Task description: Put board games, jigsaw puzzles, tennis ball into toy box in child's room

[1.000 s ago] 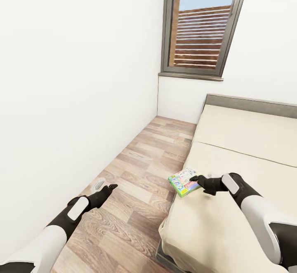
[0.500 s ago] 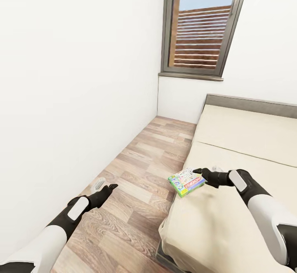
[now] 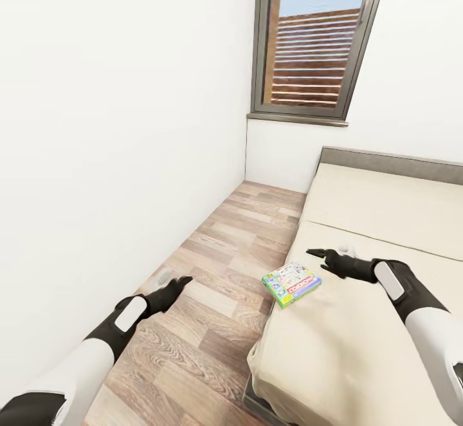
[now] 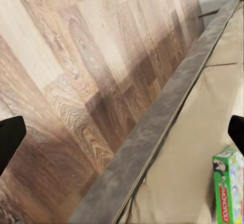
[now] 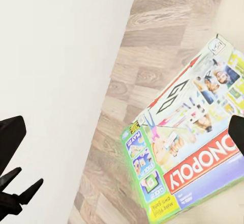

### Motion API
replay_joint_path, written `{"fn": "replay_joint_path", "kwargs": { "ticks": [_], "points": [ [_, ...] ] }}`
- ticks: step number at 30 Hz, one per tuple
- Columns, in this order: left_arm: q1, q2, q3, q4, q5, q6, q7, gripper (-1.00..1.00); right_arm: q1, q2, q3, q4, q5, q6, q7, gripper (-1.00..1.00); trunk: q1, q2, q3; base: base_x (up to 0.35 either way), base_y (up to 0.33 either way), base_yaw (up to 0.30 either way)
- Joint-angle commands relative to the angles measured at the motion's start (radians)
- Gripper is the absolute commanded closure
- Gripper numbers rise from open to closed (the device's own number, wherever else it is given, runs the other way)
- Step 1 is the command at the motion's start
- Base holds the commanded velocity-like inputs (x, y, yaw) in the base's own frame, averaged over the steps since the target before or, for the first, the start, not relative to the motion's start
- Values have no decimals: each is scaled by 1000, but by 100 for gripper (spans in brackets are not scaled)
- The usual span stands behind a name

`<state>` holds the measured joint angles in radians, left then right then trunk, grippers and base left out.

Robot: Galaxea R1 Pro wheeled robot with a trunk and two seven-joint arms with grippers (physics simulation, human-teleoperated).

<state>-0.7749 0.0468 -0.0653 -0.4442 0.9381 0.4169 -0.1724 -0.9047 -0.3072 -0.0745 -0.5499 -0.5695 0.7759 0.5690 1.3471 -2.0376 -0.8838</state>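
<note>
A white wall fills the left half of the head view, with a dark-framed window at the upper centre. Below it a wood plank floor runs from centre down to the lower left. The bed, covered in cream, takes the right and lower right. Near its left edge, just right of centre, lies the board game, a green-edged Monopoly box resting flat on the cover and overhanging the edge a little. The right claw hovers just to the upper right of the box, apart from it, fingers spread and empty. The left claw hangs over the floor at lower left, fingers also parted, holding nothing.
</note>
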Motion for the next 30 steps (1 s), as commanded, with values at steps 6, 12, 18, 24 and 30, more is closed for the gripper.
{"fn": "replay_joint_path", "kwargs": {
  "ticks": [6,12,18,24,30],
  "points": [
    [-37,-12,-10,39,5,5,-90,-100,73,-46,-5,-153,2,6,123,-100,0,0,-1,0,0,0],
    [-62,-10,-22,73,3,7,-198,-100,158,-81,-12,-333,0,7,178,-100,0,0,-1,0,0,-8],
    [-71,5,-32,96,2,7,-300,-100,224,-96,-21,-470,-2,13,201,-100,0,0,-1,0,0,-113],
    [-74,29,-36,118,2,5,-361,-100,253,-100,-27,-532,-3,20,208,-100,0,0,-1,0,0,-209],
    [-75,50,-33,149,3,3,-409,-100,277,-103,-31,-583,-4,26,213,-100,0,0,-1,0,0,-255]
  ]
}}
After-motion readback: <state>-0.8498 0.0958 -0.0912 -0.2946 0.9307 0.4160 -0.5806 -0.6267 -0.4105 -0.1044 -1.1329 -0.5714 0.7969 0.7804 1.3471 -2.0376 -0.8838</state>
